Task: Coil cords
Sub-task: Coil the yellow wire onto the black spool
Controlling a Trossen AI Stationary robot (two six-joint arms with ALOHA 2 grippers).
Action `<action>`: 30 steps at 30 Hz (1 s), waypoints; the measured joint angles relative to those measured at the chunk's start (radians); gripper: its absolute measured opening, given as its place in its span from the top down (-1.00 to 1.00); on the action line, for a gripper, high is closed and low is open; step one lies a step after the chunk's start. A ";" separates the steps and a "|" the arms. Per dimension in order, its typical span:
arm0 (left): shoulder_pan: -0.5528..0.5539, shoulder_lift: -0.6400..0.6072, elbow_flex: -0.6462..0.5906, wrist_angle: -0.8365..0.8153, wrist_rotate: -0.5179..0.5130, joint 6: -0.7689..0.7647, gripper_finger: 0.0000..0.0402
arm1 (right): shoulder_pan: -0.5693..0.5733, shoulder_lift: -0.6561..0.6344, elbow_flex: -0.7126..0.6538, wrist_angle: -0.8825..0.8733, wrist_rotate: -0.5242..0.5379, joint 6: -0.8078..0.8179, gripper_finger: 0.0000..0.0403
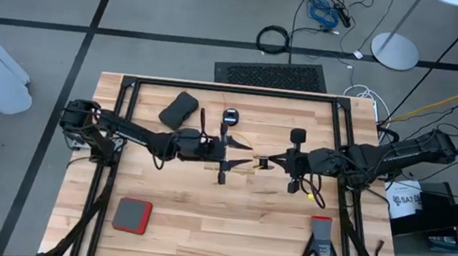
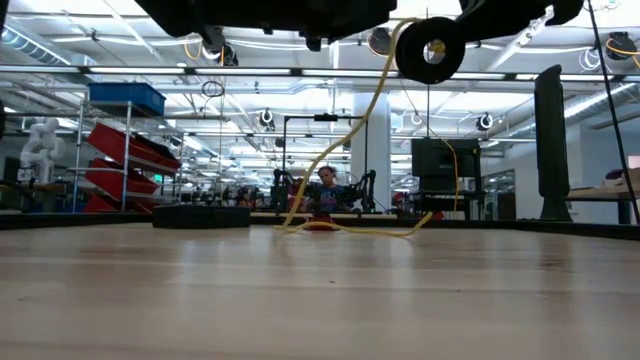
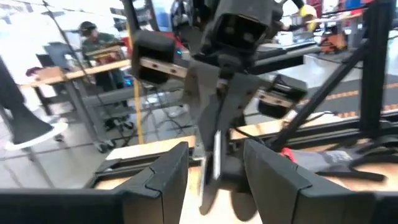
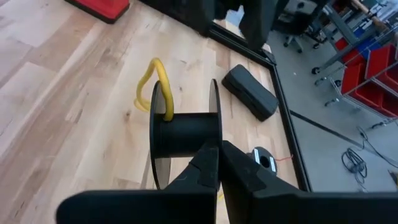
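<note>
Your count: one yellow cord point(image 4: 158, 84), thin and wire-like, looped on one black reel point(image 4: 183, 134), a smooth spool with two flat round flanges. It sits mid-table, above the wood, pinched by the right gripper point(image 4: 219, 163), jaws pressed together on a flange. One second reel point(image 1: 230, 116) lies flat toward the far edge; its thin orange-red cord is barely visible. Your left gripper point(image 3: 214, 177) faces the right one, jaws spread, holding nothing. Also: one dark rounded pouch point(image 1: 178, 110), one red pad point(image 1: 132, 215), one glove point(image 1: 320, 248), one plank table point(image 1: 227, 230).
</note>
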 joint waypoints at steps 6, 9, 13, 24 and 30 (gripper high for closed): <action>-0.001 0.018 0.000 -0.027 0.018 -0.038 0.18 | 0.000 0.000 0.000 0.052 -0.008 -0.015 1.00; -0.002 0.019 0.000 -0.020 0.018 -0.038 0.18 | 0.000 0.000 0.000 0.058 -0.011 -0.015 1.00; -0.002 0.019 0.000 -0.015 0.016 -0.055 0.18 | 0.000 0.000 0.000 0.070 -0.036 -0.007 1.00; 0.000 0.065 0.045 -0.012 0.012 -0.056 0.22 | 0.001 0.000 0.000 0.101 -0.065 -0.005 1.00; 0.000 0.065 0.049 -0.005 0.013 -0.034 0.47 | 0.003 0.000 0.000 0.070 -0.066 -0.003 1.00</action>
